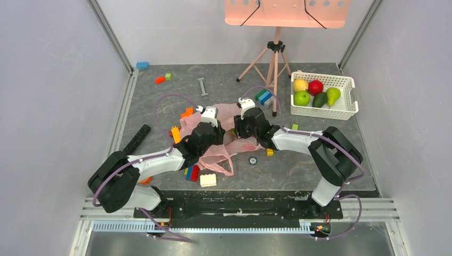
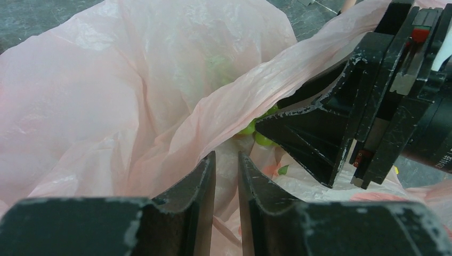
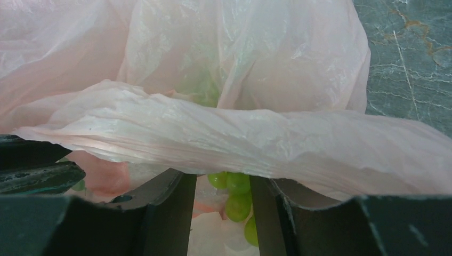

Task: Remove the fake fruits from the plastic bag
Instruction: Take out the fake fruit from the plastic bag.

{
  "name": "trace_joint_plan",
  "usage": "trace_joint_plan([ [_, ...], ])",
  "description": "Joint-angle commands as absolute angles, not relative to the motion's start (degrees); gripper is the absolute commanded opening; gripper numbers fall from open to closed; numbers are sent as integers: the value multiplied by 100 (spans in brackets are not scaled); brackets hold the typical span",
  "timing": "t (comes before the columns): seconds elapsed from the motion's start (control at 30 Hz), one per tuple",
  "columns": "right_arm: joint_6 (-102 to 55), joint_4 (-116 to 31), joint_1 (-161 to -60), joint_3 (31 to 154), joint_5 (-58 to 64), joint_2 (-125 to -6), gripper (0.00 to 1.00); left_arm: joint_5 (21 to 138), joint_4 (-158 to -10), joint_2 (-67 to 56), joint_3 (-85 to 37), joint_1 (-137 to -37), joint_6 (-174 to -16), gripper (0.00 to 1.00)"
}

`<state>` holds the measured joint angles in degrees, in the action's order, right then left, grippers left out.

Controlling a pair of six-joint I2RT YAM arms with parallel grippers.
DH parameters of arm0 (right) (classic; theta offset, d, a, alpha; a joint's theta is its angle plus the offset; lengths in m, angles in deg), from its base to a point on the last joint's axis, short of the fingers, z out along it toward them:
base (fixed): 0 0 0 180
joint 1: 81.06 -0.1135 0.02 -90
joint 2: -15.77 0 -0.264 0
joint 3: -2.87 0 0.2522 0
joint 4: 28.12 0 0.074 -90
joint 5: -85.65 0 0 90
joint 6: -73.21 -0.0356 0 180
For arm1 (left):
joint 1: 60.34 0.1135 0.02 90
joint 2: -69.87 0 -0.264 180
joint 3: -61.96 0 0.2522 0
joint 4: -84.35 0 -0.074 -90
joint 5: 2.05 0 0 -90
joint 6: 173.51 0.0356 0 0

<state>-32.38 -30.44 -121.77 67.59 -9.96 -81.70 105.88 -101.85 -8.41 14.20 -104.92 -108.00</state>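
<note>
my left pincer (image 2: 226, 160) is standing slightly parted, gripping nothing, film of the thin translucent pink plastic bag (image 2: 106, 106) showing in the gap. my right pincer (image 3: 223, 181) is gaping wider, a bag fold draping across it; the glossy green plastic grapes (image 3: 237, 205) are lying inside the bag, just past its fingertips.

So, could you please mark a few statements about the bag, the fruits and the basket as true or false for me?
1. The green grapes lie inside the plastic bag. True.
2. A lemon lies in the basket. True.
3. The red apple is in the plastic bag. False: it sits in the basket, beside the lemon.
4. The right gripper is clamped shut. False: its jaws stand apart, and the grapes show in the gap.
</note>
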Motion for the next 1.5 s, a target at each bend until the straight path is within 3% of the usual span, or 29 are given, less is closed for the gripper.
trace_joint_plan([
  [0.0,-3165,-2937,-12175,7054,-1077,-8338,44,10754,-10446,-880,1405,-10454,-10549,29],
  [0.43,-3175,-2548,-12123,7130,-860,-8939,39,10772,-10411,-879,1399,-10451,-10526,28],
  [0.6,-3182,-2359,-12074,7045,-728,-8994,14,10781,-10403,-888,1391,-10447,-10517,28],
  [0.73,-3142,-2218,-12071,6894,-657,-8821,0,10807,-10381,-879,1377,-10446,-10518,28],
  [1.37,-2980,-2415,-12079,6266,123,-7399,0,11007,-10323,-823,1397,-10439,-10522,29],
  [1.47,-2948,-2530,-12079,6178,132,-7173,0,11074,-10323,-784,1410,-10437,-10522,36],
])
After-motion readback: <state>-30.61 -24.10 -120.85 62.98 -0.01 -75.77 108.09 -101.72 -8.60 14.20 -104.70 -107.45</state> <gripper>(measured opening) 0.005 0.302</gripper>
